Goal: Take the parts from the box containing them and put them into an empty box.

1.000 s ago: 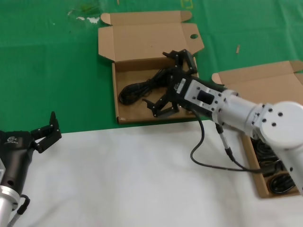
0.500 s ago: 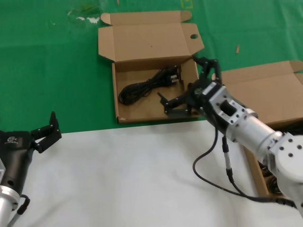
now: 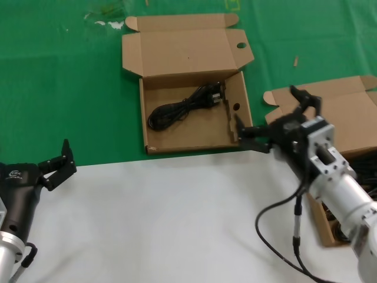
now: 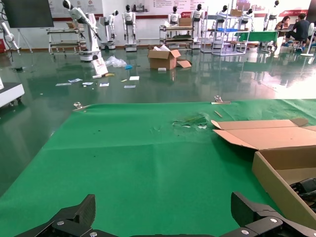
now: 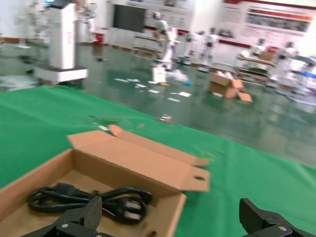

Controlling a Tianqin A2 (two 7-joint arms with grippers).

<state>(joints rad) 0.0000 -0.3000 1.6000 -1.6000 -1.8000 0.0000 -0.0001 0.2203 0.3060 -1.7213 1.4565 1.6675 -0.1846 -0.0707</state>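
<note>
Right gripper (image 3: 272,119), fingers spread and empty, is pulling back from the holed brown cardboard mailer box (image 3: 237,82) toward the plain-lidded cardboard box (image 3: 353,124) at the table's right edge. One coiled black power cable (image 3: 182,109) is lying in the holed box: drop done, next pick likely. Left gripper (image 3: 58,163) is parked near the left edge, fingers apart.

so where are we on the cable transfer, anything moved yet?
One cable already lies in the holed box. Nothing is in hand: the right gripper is open and empty, between that box and the source box on the robot's right. The left gripper sits open at the near left. Still to do: more black cables show in the source box, partly hidden by the right arm.
</note>
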